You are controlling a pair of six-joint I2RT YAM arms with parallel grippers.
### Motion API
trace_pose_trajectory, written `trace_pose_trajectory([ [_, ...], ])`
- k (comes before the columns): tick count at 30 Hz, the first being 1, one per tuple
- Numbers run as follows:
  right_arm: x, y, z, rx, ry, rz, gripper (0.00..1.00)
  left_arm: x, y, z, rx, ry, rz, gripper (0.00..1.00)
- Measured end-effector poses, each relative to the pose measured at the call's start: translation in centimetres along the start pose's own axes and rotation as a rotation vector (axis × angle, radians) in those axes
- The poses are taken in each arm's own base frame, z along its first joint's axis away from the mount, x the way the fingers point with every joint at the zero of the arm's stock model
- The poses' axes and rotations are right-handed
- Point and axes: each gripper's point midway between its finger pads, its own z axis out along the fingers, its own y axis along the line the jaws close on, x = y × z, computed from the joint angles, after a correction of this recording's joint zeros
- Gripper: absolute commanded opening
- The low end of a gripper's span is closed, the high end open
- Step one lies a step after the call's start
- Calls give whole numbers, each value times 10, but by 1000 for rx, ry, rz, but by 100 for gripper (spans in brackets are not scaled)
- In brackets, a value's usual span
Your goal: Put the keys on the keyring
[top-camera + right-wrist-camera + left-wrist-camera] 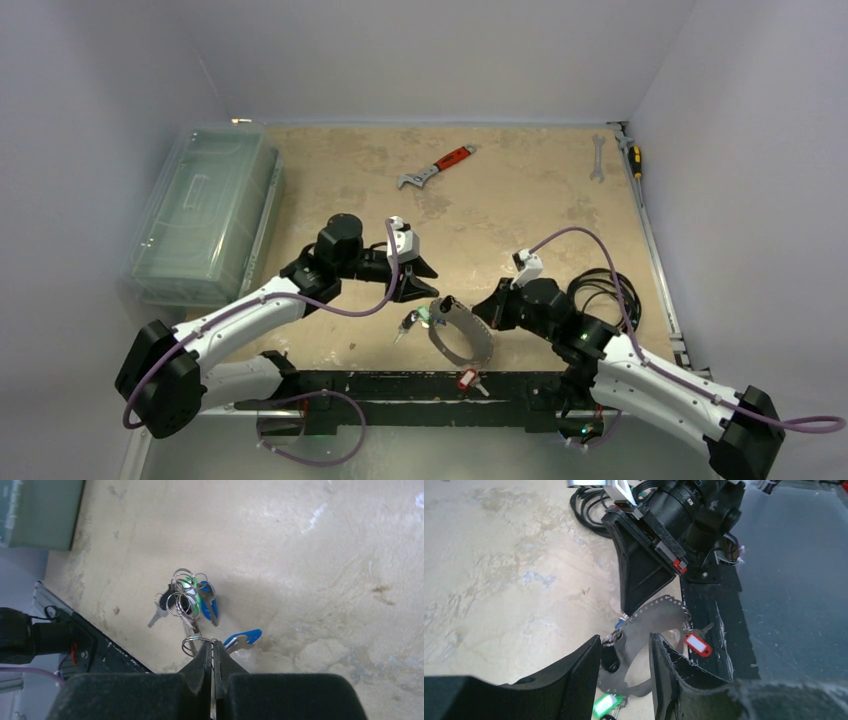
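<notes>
Right pincer (pixel 214 650) clamped on keyring (pixel 659 615) standing on edge, left pincer (pixel 625 640) apart near it

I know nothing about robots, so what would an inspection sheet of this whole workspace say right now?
Surface: table, beige, stained.
Job's things: keyring gripped at its edge; bunch of keys beside it, threaded or not cannot tell; blue-tagged key loose on the table; red-tagged key at the near edge.
Clutter: red-handled wrench, spanner, screwdriver at the far side; clear plastic box on the left.
Pincers: right pincer shut on the keyring; left pincer open, nothing between its fingers.
Cables: black coiled cable on the right; purple cable looped beside each pincer.
Surroundings: plain pale walls.
</notes>
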Motion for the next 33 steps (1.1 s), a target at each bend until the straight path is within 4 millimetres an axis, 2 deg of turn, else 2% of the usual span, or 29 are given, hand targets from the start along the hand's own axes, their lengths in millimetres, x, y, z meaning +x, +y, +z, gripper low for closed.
trace_pose_trajectory([
  [9,-33,39,-14,-115,-65,-112,0,-13,-14,12,88,-41,-48,38],
  [14,-41,50,-21,-158,-83,-152,0,-21,-20,14,113,-59,-31,36],
  [21,-46,60,-25,-198,-89,-176,0,-21,-25,23,118,-62,-48,34],
  [27,-46,63,-26,-214,-84,-197,0,-7,-13,31,60,-22,-103,35],
  [33,-57,73,-31,-234,-115,-227,0,4,1,35,3,29,-122,35],
])
